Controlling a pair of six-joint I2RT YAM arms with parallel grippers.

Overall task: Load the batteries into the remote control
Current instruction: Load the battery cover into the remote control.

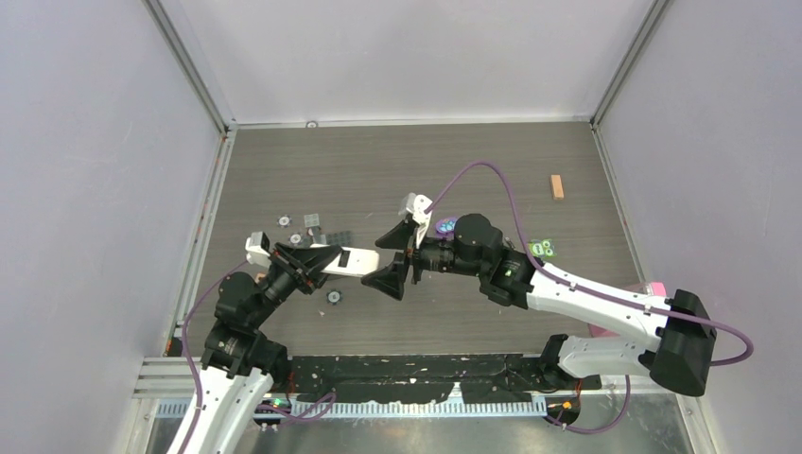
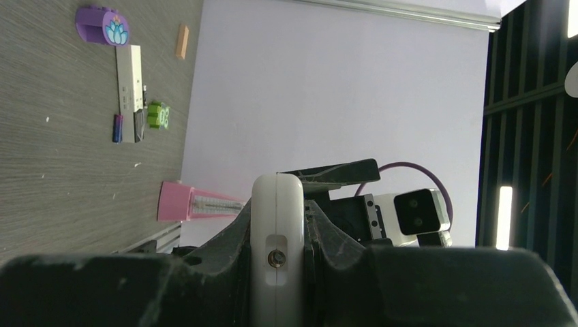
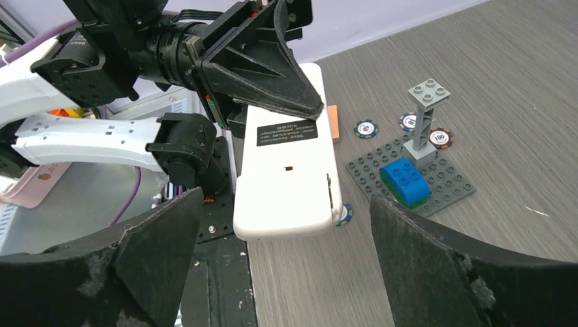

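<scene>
Right jaws wide, clear of remote (image 3: pixel 286 177)

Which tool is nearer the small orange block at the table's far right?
Right. The right tool hangs open mid-table, with the orange block well off to its far right. The left tool, shut on a wide white remote, sits even farther left.

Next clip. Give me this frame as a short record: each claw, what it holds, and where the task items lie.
left claw: shut on the wide white remote, held above the table, label side facing the right wrist view
right claw: open, jaws either side of that remote's free end, no contact visible
remote control: the wide white one, held above the table in the left claw
battery: blue-purple cell lying on the table beside a narrow white bar's dark end
loading: not begun, as far as shown
</scene>
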